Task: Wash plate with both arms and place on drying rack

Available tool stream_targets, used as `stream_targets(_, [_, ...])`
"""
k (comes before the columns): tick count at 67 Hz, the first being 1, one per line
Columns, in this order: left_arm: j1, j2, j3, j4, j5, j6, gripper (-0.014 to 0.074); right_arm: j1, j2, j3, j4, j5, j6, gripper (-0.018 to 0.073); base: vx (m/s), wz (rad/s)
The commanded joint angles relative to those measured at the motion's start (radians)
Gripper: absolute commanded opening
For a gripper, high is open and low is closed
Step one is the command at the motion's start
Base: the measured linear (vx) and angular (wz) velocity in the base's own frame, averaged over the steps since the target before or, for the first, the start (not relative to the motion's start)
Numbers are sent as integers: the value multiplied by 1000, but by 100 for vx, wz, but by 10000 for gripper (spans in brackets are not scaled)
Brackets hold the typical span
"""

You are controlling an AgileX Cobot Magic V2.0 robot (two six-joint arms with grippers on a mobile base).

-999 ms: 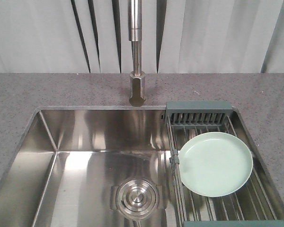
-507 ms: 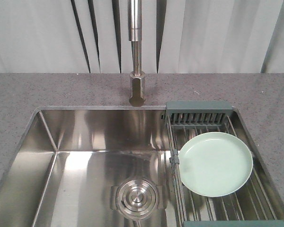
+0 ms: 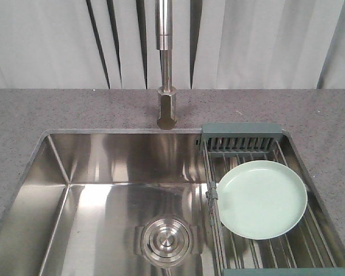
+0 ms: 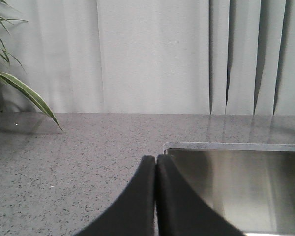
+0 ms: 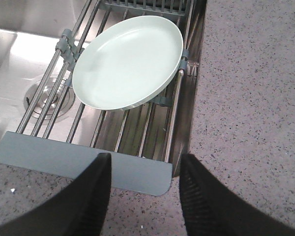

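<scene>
Nothing has shifted over the past second: the plate point(image 3: 262, 199) lies exactly where it lay, face up on the drying rack point(image 3: 273, 230) at the right end of the stainless steel sink point(image 3: 103, 190). Speckled grey stone countertop point(image 3: 57, 112) surrounds the basin on every side, and pale pleated curtains point(image 3: 46, 43) hang as a backdrop behind it. A brushed-metal faucet point(image 3: 165, 69) rises from the counter at the middle of the sink's far edge, and the round drain point(image 3: 166, 241) sits in the basin floor just left of the rack. Long green leaves of a plant point(image 4: 19, 91) reach in over the counter at the far left of the left wrist view.

From the right wrist view, the mint-green plate point(image 5: 128, 61) rests tilted slightly across the rack's metal wires point(image 5: 132, 125), its rim touching the right-hand rail, with the slotted grey-green bar beyond it and the plain end bar point(image 5: 83, 162) on the near side. The right gripper point(image 5: 143, 189) hovers above that near bar with its two black fingers point(image 5: 196, 196) spread wide apart, holding nothing and clear of the plate.

The left gripper point(image 4: 156, 196) is over the counter beside the sink's left corner, its fingers pressed together with nothing between them.
</scene>
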Motion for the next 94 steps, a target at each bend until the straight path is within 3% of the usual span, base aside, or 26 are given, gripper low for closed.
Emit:
stream_targets(1, [3, -15, -28, -10, -96, -17, -6, -1, 9, -25, 3, -58, -4, 319, 0, 0])
stream_targets(14, [3, -16, -28, -10, -161, -44, -6, -1, 9, -25, 3, -58, -4, 319, 0, 0])
stream_targets(81, [3, -15, -28, -10, -151, -44, -6, -4, -32, -25, -11, -63, -4, 319, 0, 0])
stream_targets(87, [3, -15, -28, -10, -151, -44, -6, -4, -72, -25, -28, -77, -4, 298, 0, 0])
stream_targets(94, [3, -15, -28, -10, -151, -44, -6, -4, -121, -25, -52, -97, -4, 206, 0, 0])
